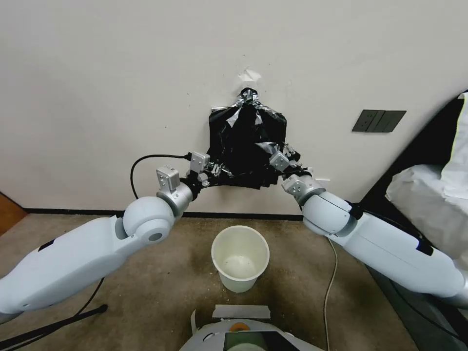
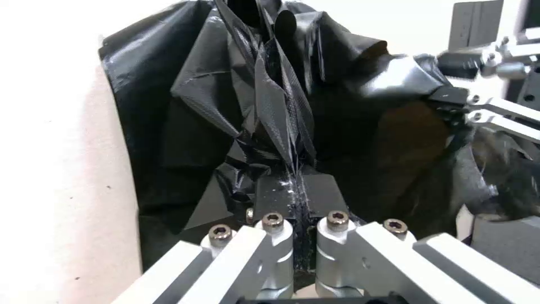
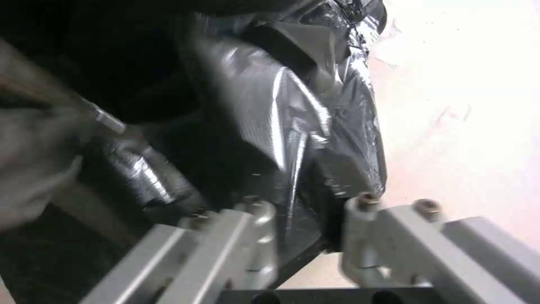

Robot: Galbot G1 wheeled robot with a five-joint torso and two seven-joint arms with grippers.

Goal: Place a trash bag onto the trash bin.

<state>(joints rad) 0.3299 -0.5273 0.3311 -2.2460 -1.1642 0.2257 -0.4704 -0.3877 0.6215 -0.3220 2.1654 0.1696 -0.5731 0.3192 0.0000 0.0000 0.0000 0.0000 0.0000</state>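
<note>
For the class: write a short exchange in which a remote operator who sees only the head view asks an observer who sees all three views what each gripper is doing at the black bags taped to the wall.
Operator: From the head view, the left gripper is at the lower edge of the bundle of black bags. Has it caught anything?
Observer: Yes. In the left wrist view its fingers are shut together on a fold of the trash bag, the loose front sheet.
Operator: And the right gripper at the other corner?
Observer: In the right wrist view its jaws stand apart, with glossy black plastic lying between them, not clamped.
</note>
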